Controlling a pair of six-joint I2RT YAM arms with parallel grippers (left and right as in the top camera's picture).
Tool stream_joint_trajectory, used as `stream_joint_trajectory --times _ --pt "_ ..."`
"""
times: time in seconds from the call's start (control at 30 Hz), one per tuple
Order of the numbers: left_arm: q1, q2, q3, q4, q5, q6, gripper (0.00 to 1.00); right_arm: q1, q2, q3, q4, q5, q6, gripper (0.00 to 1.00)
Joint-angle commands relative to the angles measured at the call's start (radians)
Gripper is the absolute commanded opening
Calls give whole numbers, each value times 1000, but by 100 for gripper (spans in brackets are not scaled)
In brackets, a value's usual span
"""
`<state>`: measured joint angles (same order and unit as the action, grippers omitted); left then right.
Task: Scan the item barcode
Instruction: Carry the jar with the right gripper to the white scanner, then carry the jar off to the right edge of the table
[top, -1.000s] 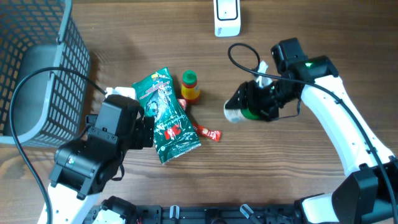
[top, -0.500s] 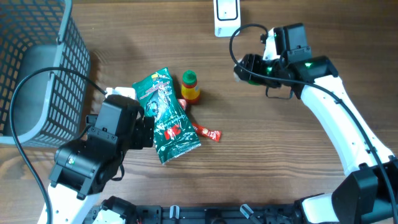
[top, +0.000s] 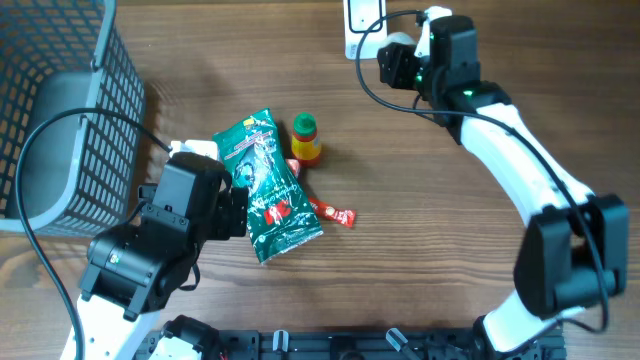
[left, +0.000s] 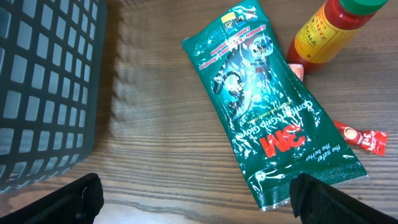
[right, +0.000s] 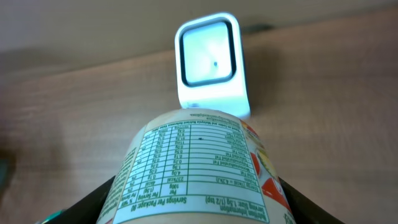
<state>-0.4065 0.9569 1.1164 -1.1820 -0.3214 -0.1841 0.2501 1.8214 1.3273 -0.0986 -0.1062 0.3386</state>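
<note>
Before the scanner (right: 208, 62), the container (right: 199, 168) is cut off below.

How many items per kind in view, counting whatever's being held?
Basket: 1
Scanner: 1
Green packet: 1
Sauce bottle: 1
Red sachet: 1 (the red scrap poking out from under the packet is unclear, not counted)
Labelled container, held up at the scanner: 1
Total: 6
</note>
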Motion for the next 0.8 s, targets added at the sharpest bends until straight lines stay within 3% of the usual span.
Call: stream_joint_trajectory --times 0.0,0.17,0.37,0.6,0.77 --pt "-1 -1 0 3 -9 12 100 0 79 1 167 29 -153 50" --pt "-1 -1 0 3 -9 12 100 0 257 1 513 39 -235 50" --pt "-1 -1 0 3 -9 12 100 -1 429 40 892 40 -235 54" --pt "-1 -1 0 3 -9 12 100 10 547 229 878 39 -234 51" --pt "-1 -1 0 3 -9 12 100 12 559 271 854 39 -234 50"
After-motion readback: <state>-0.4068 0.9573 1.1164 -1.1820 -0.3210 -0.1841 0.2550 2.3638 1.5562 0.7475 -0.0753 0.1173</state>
